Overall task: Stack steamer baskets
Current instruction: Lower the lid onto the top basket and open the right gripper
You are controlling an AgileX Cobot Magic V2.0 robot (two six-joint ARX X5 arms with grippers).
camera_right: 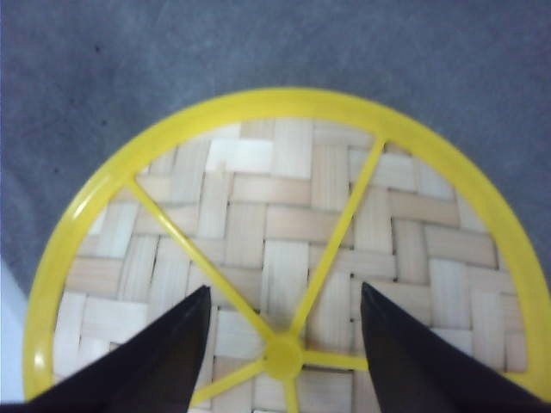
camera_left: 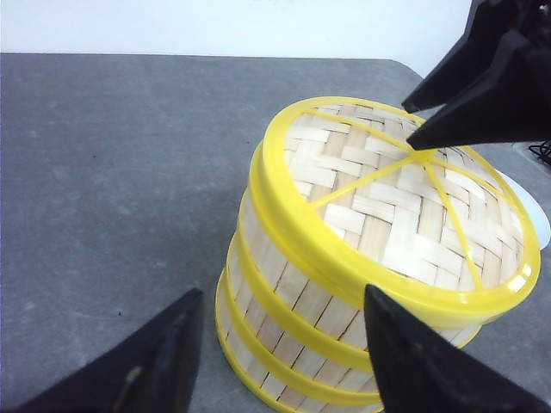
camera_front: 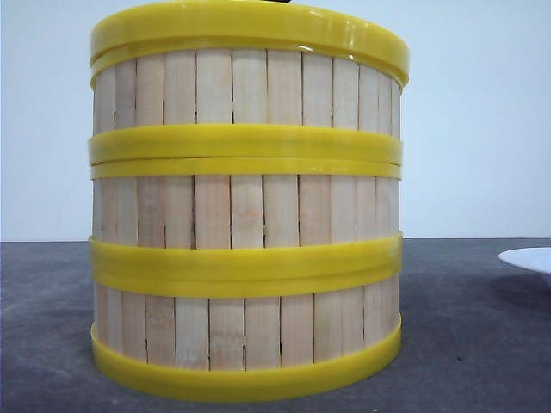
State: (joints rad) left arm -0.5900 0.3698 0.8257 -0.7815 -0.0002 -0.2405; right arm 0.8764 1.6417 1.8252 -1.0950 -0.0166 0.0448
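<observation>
Three steamer baskets stand stacked in one column close to the front camera: the bottom basket (camera_front: 245, 331), the middle one (camera_front: 245, 211) and the top one (camera_front: 250, 86). A flat woven lid (camera_left: 387, 198) with yellow spokes and rim (camera_front: 250, 26) caps the stack. My right gripper (camera_right: 285, 288) hovers open just above the lid's centre hub (camera_right: 284, 354), holding nothing; it also shows as the right gripper (camera_left: 408, 126) in the left wrist view. My left gripper (camera_left: 282, 294) is open beside the stack's slatted wall (camera_left: 293, 292), empty.
A white plate (camera_front: 529, 258) lies on the grey table to the right of the stack, its edge also showing as the plate (camera_left: 529, 215) behind the lid. Grey tabletop (camera_left: 112, 172) stretches left of the stack, with a white wall behind.
</observation>
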